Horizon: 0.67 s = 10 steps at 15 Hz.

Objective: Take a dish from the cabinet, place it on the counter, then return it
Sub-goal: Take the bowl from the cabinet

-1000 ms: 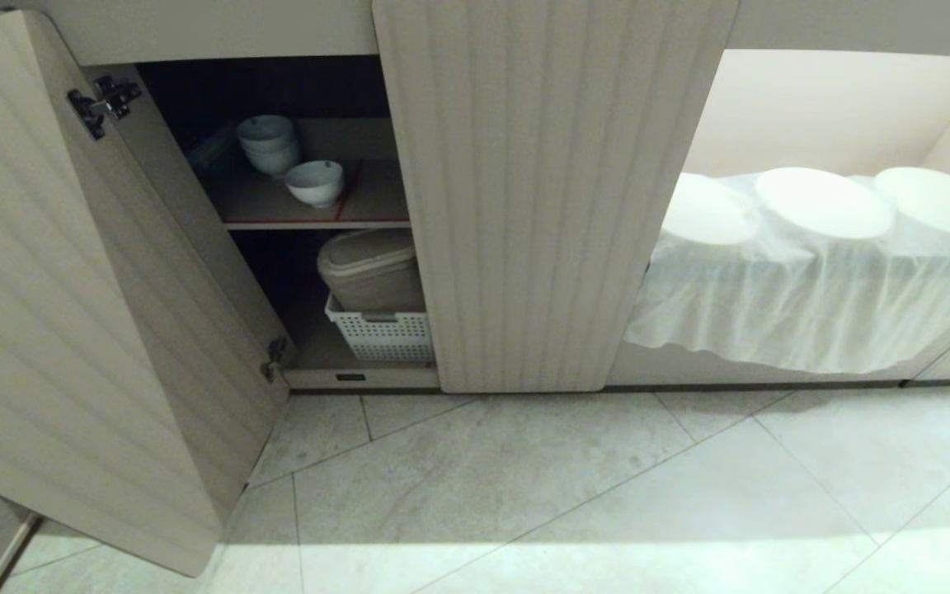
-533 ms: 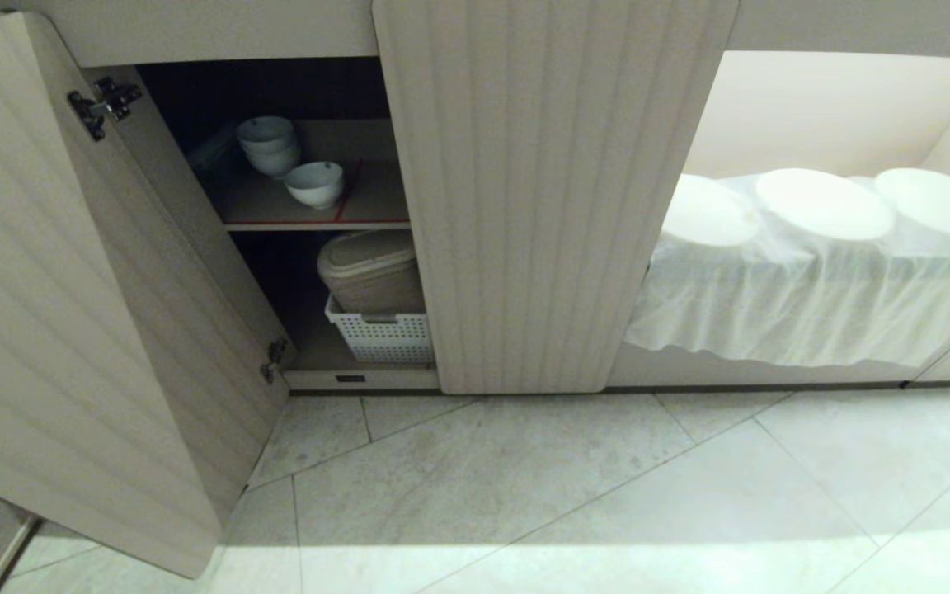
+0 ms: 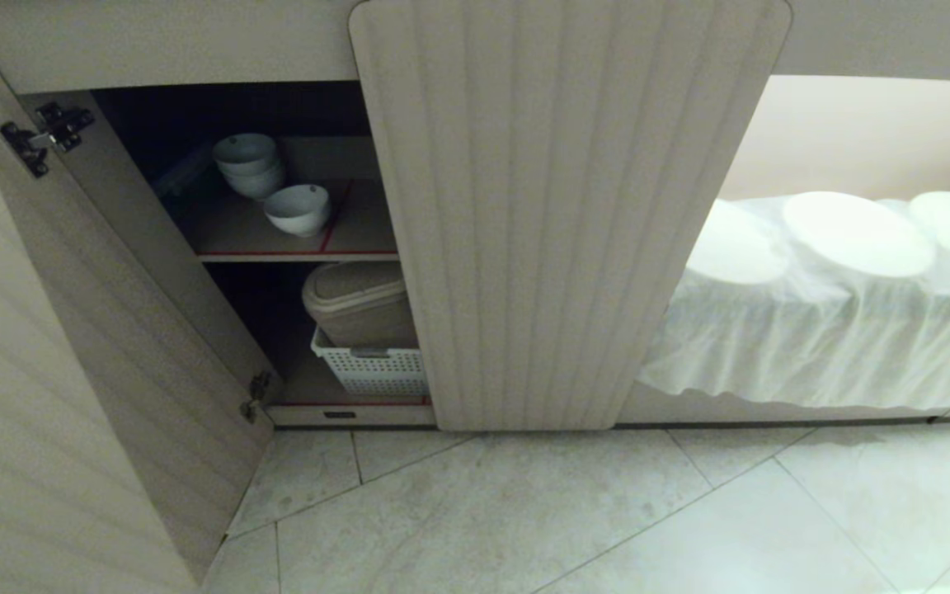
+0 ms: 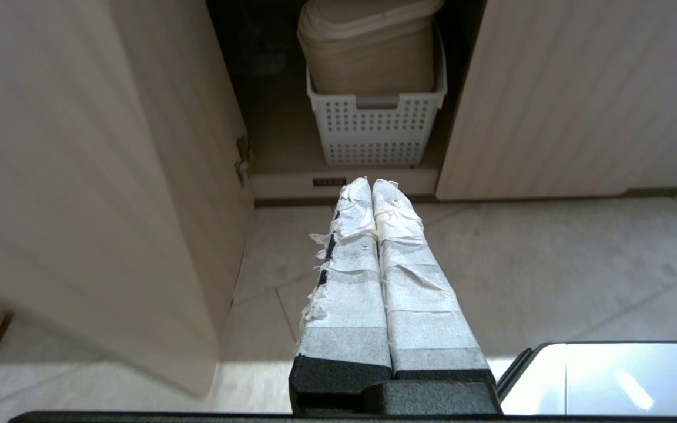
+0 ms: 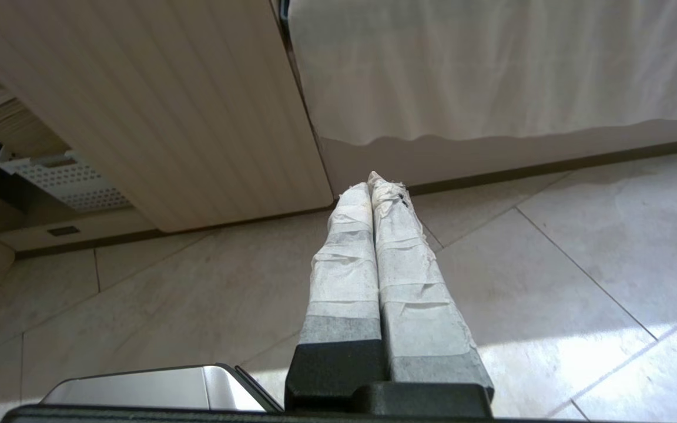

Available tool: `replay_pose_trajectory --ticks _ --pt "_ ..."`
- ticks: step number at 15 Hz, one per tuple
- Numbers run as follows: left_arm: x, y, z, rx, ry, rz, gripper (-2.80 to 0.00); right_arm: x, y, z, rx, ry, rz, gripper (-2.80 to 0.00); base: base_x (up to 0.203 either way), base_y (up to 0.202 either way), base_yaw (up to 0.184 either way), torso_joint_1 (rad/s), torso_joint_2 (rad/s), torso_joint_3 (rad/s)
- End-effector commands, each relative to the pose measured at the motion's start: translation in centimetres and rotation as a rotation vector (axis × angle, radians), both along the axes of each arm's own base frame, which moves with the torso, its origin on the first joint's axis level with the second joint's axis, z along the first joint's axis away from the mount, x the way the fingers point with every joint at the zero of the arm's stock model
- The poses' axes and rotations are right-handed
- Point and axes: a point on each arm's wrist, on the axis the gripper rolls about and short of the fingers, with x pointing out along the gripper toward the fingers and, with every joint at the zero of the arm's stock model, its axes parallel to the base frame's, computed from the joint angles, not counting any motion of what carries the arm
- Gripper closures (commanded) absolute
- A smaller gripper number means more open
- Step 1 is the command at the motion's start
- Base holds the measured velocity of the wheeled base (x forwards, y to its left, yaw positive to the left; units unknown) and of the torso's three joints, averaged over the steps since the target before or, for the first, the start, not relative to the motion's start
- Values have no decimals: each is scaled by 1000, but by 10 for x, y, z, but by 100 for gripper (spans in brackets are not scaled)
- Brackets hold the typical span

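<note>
Sitting on the upper, red-edged shelf [image 3: 293, 244] of the cabinet [image 3: 562, 214], the dish [image 3: 298, 209] is upright, a small white bowl just in front of a stack of similar white bowls [image 3: 249, 165] that stands further back in the dark interior. The two are close together; whether they touch cannot be told. The cabinet's left door [image 3: 71, 363] hangs wide open, with black hinges showing on its inner edge, while the ribbed door to the right of the opening is shut. On the lower level a white perforated basket [image 3: 372, 371] holds a beige lidded container [image 3: 357, 303], which fills the basket and rises above its rim.

To the right of the shut door, an open lit bay holds several round white shapes lying under a thin white cover [image 3: 821, 330] that drapes down over the front. Pale stone tiles make up the floor [image 3: 607, 511] in front of the cabinet.

Neither arm appears in the head view. The left hand [image 4: 372, 183] hangs low over the floor, pointing toward the basket at the foot of the open compartment, its taped fingers pressed together and holding nothing. The right hand [image 5: 376, 182] hangs likewise over the tiles, pointing toward the base of the cabinet near the shut door's lower corner, its fingers also pressed together and empty.
</note>
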Motion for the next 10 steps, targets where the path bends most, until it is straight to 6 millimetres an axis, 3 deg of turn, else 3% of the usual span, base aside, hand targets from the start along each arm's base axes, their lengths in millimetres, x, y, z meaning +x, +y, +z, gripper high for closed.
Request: replay_pose_trajectory --ticks 1,10 --pt "0 0 0 0 0 0 0 0 0 0 1 -1 0 0 203 0 3 2 5 2" --pt "0 0 0 0 -2 0 0 0 0 0 1 -1 0 0 197 0 1 1 3 2"
